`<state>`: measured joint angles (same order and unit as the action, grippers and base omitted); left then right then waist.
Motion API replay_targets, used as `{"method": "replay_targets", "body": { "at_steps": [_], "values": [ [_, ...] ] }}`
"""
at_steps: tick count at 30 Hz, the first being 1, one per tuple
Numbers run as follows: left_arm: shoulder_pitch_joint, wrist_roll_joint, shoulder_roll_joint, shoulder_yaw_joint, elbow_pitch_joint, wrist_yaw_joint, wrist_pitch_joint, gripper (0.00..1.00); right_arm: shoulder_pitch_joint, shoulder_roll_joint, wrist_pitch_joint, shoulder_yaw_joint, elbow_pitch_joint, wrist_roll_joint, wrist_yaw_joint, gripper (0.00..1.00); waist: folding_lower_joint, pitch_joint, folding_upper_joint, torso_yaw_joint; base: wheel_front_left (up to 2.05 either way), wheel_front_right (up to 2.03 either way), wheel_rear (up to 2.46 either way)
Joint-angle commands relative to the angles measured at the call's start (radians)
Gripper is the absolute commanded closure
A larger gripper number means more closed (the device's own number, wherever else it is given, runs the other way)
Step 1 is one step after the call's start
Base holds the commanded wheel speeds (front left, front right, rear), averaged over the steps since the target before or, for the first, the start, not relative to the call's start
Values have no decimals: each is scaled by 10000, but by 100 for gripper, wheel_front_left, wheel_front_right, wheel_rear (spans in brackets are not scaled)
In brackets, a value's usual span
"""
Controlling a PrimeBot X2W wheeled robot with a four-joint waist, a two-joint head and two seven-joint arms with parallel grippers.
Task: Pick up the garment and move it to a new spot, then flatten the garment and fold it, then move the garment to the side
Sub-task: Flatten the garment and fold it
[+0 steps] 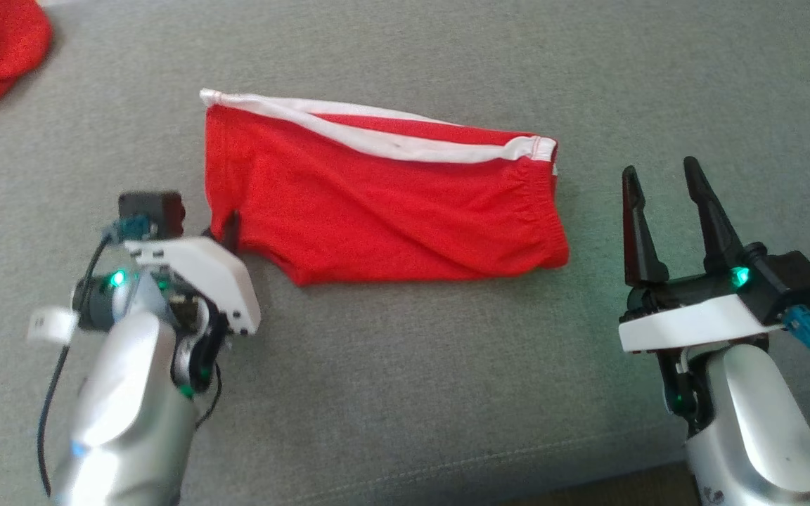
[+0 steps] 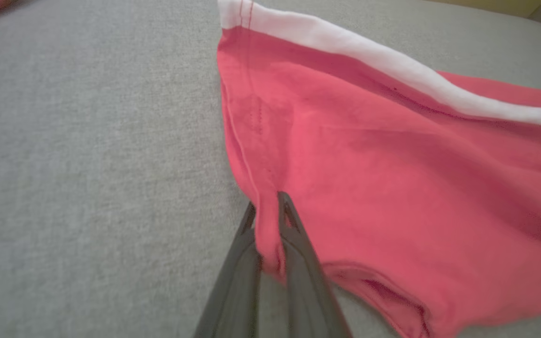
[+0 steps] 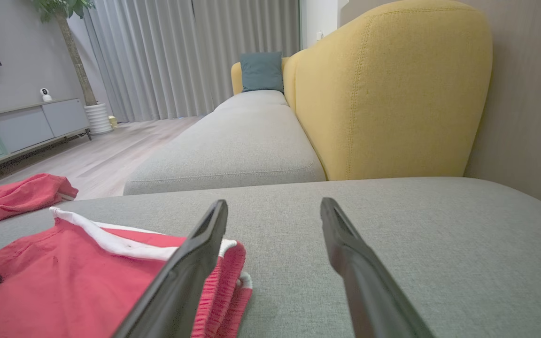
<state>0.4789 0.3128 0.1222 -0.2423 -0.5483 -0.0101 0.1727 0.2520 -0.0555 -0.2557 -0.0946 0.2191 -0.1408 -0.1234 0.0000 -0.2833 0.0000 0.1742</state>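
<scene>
Left wrist view shows the left hand point(image 2: 266, 203) pinched shut on the edge of the red shorts point(image 2: 383, 188), which lie on the grey sofa point(image 2: 87, 164) between it and the wide-open, empty right hand point(image 1: 660, 167).

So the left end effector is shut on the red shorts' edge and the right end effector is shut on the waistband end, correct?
No. The right end effector stands open beside the waistband end, holding nothing, as the head view shows. The left end effector is indeed shut on the edge of the red shorts.
</scene>
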Motion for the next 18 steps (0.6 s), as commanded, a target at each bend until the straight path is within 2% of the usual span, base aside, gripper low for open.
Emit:
{"method": "replay_targets", "body": {
  "at_steps": [1, 10, 18],
  "values": [
    [-211, 136, 309, 372, 618, -80, -174, 100, -49, 53, -61, -145, -395, 54, -73, 0, 0, 55, 0, -127, 0, 0, 0],
    [-2239, 543, 96, 557, 3072, -541, -476, 100, -158, 53, 38, -38, -337, 320, -73, 0, 0, 241, 0, -686, 0, 0, 0],
    [-3667, 807, -279, 350, 4341, -1023, -476, 100, -133, 53, 505, -2, -343, 443, -73, 0, 0, 320, 0, -877, 0, 0, 0]
  ]
}}
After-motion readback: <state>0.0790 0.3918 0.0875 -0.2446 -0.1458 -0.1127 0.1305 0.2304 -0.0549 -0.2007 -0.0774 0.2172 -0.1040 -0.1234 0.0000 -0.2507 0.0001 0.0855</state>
